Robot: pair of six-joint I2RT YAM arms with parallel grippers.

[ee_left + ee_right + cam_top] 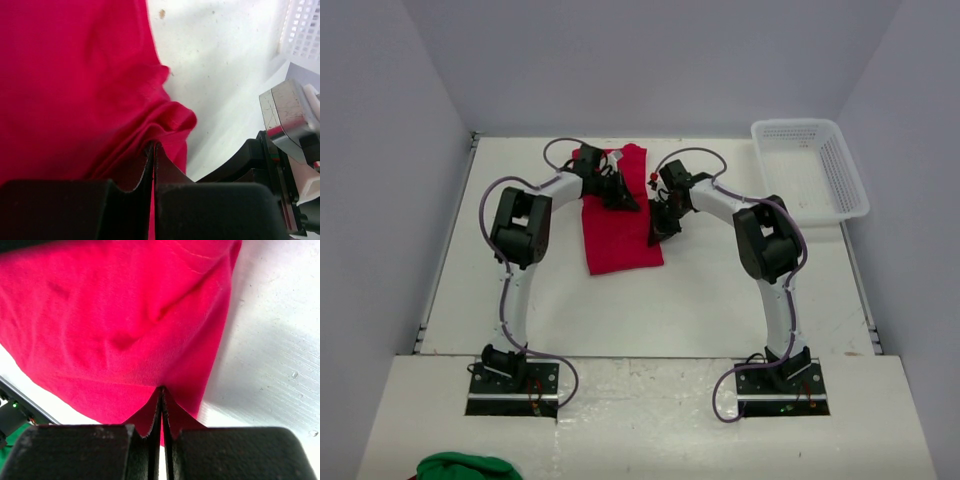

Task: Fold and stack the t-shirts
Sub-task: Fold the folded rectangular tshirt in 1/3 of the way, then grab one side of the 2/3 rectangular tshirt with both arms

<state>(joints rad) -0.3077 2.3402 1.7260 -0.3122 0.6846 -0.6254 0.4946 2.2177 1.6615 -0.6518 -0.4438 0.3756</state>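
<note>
Right fingers point(95, 450) tight on half-cropped t-shirt point(115, 325)

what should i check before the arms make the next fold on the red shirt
1. left pincer shut on the red t-shirt: ok
2. right pincer shut on the shirt's edge: ok
3. each pincer holds one layer only: cannot tell
4. cloth smooth beside the left pincer: not ok, it is bunched
5. white basket apart from the shirt: ok
</note>
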